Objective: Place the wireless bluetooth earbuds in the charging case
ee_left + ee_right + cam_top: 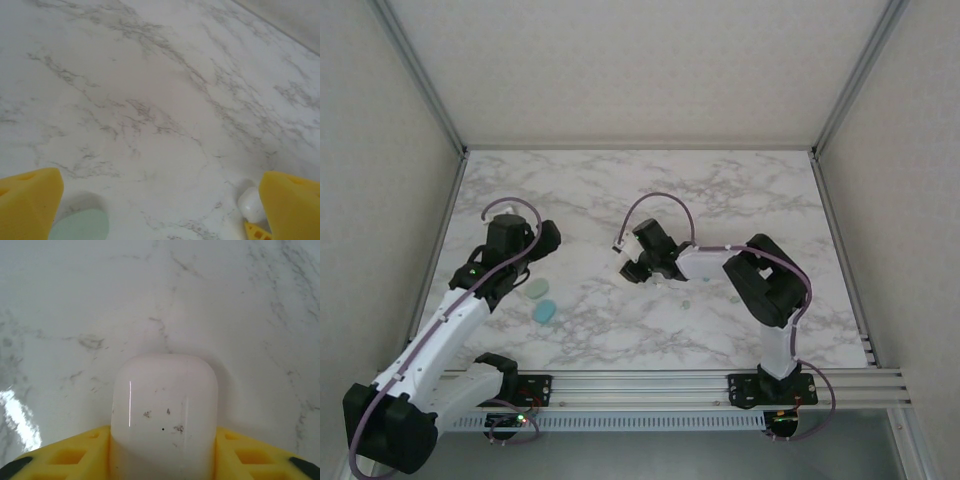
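Note:
A white, rounded charging case [164, 400] stands on the marble between the yellow fingers of my right gripper [164, 442], which press on both of its sides. From above, that gripper [638, 268] is at the table's middle. My left gripper [160, 200] hangs open over the marble, its yellow fingers [27, 200] far apart. The white case in my right gripper shows just inside the right finger. A pale green case [80, 226] lies by the left finger. In the top view the left gripper [532, 262] is just above the green case [537, 289].
A light blue case [544, 311] lies just below the green one. A tiny pale bit [687, 302] lies on the marble right of the middle. Metal frame posts and white walls bound the table [650, 190] on three sides.

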You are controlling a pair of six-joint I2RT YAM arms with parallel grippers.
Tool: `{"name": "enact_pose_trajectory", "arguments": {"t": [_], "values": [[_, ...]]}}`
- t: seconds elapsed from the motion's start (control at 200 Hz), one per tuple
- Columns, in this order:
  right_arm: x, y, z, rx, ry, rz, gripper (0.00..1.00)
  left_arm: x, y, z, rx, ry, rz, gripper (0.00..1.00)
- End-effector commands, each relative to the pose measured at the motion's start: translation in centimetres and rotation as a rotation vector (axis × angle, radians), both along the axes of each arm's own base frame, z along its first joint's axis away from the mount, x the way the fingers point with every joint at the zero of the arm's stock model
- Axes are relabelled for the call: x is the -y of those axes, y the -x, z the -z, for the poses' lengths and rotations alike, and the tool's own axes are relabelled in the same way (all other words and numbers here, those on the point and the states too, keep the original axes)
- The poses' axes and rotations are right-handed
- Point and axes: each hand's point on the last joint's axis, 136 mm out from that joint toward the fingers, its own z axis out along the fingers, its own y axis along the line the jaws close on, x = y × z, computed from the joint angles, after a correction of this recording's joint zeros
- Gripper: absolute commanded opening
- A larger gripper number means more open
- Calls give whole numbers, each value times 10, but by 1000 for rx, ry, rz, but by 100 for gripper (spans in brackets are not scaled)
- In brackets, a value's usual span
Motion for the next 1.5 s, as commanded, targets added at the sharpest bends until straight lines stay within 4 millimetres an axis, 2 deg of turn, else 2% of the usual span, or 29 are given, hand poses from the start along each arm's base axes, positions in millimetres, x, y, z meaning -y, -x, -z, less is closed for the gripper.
{"name": "enact_pose_trajectory", "arguments": {"t": [0.0,0.2,0.34,0.42,0.466,0.606,0.741,0.916,1.061,1.246,1.377,1.492], "values": [[-9,18,-27,96,-88,-149,46,33,-8,-11,63,115,152,100],[-3,33,-93,329,-175,-276,44,94,-2,-16,35,271,477,99],[7,38,-138,488,-184,-312,44,130,9,-24,-11,397,671,90],[12,40,-161,558,-197,-321,44,147,15,-34,-23,484,761,85],[14,42,-170,590,-196,-330,43,157,17,-48,8,527,818,83],[20,46,-196,662,-196,-347,43,174,26,-67,40,528,908,86],[21,48,-208,687,-213,-344,45,192,32,-78,40,515,985,82],[20,47,-217,687,-241,-325,44,213,43,-74,-8,495,1062,74],[20,46,-220,680,-262,-307,45,217,47,-71,-16,476,1086,68],[19,49,-222,671,-278,-309,45,220,50,-66,-39,465,1096,51],[18,51,-224,665,-284,-320,45,221,49,-63,-46,451,1096,43],[18,55,-224,657,-291,-337,45,223,48,-63,-51,449,1096,43]]}}
